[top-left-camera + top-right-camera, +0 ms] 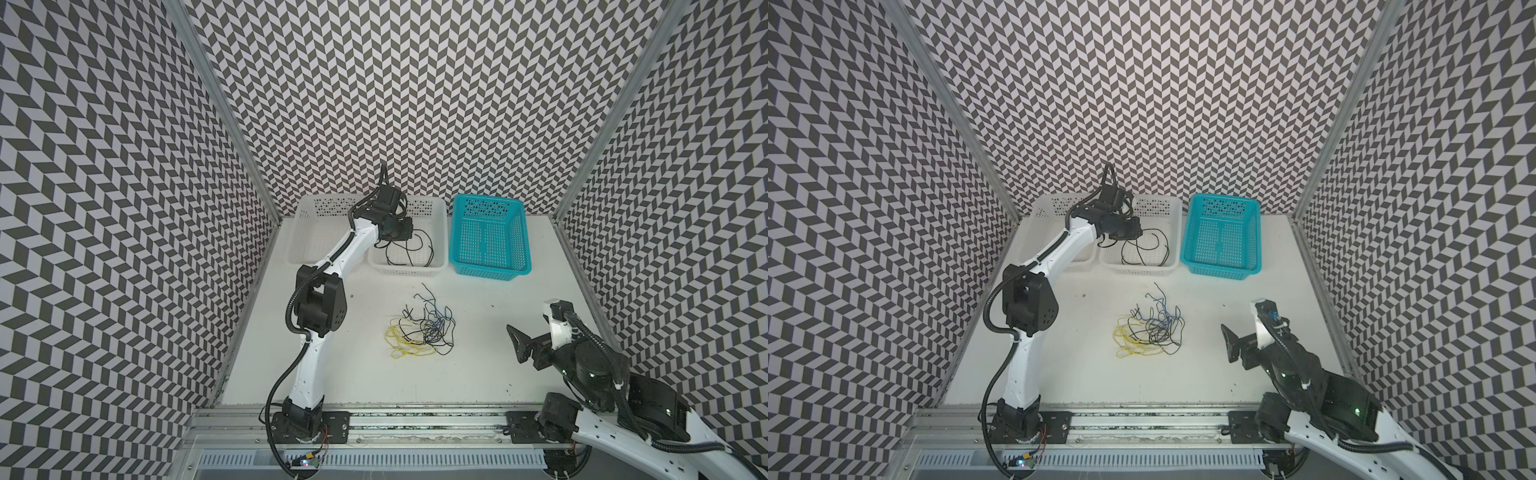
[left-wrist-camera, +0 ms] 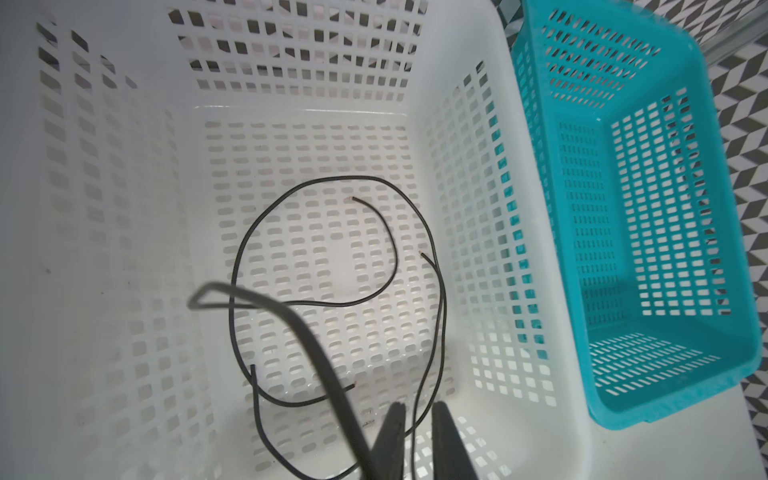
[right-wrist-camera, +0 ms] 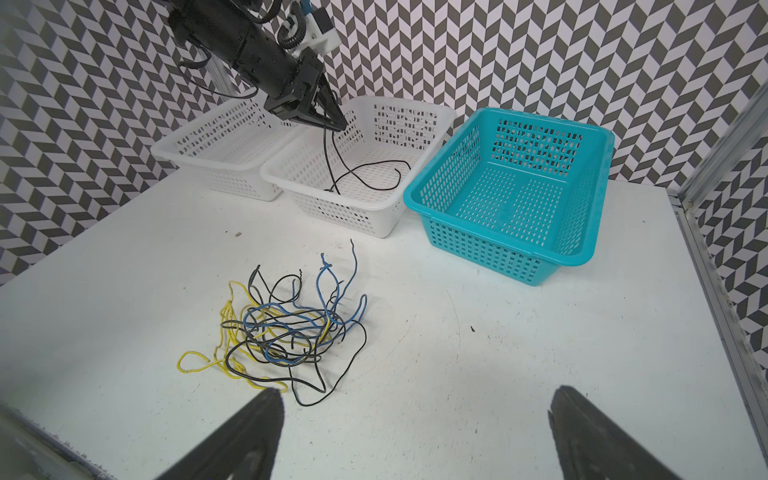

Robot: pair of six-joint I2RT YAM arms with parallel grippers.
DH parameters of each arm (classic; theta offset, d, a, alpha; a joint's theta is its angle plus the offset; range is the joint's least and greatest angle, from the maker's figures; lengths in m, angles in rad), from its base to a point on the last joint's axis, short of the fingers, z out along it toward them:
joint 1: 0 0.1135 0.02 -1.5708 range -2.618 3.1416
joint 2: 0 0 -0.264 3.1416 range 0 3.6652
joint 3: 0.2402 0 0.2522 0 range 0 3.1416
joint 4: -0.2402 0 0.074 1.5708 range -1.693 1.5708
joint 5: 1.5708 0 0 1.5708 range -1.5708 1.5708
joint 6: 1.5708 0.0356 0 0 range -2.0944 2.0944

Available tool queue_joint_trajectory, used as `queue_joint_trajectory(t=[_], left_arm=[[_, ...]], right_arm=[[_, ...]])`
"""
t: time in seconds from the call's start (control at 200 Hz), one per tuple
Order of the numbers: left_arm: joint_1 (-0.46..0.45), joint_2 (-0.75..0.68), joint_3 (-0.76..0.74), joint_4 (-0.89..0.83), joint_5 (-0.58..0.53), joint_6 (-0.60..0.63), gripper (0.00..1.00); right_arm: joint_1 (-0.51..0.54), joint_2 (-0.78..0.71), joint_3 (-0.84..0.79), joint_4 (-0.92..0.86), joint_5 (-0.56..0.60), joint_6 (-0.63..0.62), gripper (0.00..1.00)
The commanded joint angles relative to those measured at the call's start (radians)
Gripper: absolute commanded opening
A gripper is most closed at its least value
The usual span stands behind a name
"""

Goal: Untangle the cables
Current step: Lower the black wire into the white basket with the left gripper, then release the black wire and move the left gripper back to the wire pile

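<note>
Hovering over bare table (image 3: 498, 353), the right gripper (image 3: 417, 390) gaped wide, empty, room all round. The white basket (image 2: 559, 332) sat beneath the left gripper (image 2: 419, 409), its jaws barely parted. The tangled cables (image 3: 282, 328) lay just ahead of the right gripper, loose ends pointing away. One black cable (image 2: 332, 178) hung straight down from between the left jaws, coiling on the basket floor.

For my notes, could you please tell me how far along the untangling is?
Done: at least one black cable lies in the middle white basket. In hand: another cable dangles from the left end effector above it. Remaining: the yellow, blue and black tangle on the table.
</note>
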State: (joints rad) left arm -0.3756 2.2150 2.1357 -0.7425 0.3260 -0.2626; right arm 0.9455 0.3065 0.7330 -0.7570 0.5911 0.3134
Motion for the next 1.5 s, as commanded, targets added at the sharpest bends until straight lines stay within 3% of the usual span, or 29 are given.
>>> queue_joint_trajectory(t=[0.0, 0.32, 0.536, 0.931, 1.132, 1.302, 1.497], left_arm=[[-0.001, 0.012, 0.032, -0.051, 0.009, 0.014, 0.23], [-0.012, -0.040, 0.044, -0.091, 0.009, -0.009, 0.48], [-0.012, -0.078, 0.103, -0.164, -0.114, 0.006, 0.61], [-0.054, -0.124, 0.160, -0.254, -0.334, 0.090, 0.70], [-0.095, -0.175, 0.174, -0.281, -0.344, 0.081, 0.71], [-0.154, -0.298, 0.059, -0.271, -0.362, 0.055, 0.72], [-0.214, -0.553, -0.330, -0.118, -0.342, 0.014, 0.74]], right_arm=[[0.006, -0.015, -0.007, 0.024, 0.000, -0.002, 1.00], [0.005, -0.016, -0.009, 0.028, -0.007, -0.006, 1.00], [0.007, -0.015, -0.010, 0.030, -0.011, -0.007, 1.00], [0.006, -0.006, -0.011, 0.030, -0.015, -0.009, 1.00], [0.006, 0.000, -0.011, 0.030, -0.019, -0.011, 1.00], [0.007, 0.024, -0.012, 0.038, -0.065, -0.020, 1.00], [0.006, 0.119, 0.003, 0.041, -0.186, -0.034, 1.00]])
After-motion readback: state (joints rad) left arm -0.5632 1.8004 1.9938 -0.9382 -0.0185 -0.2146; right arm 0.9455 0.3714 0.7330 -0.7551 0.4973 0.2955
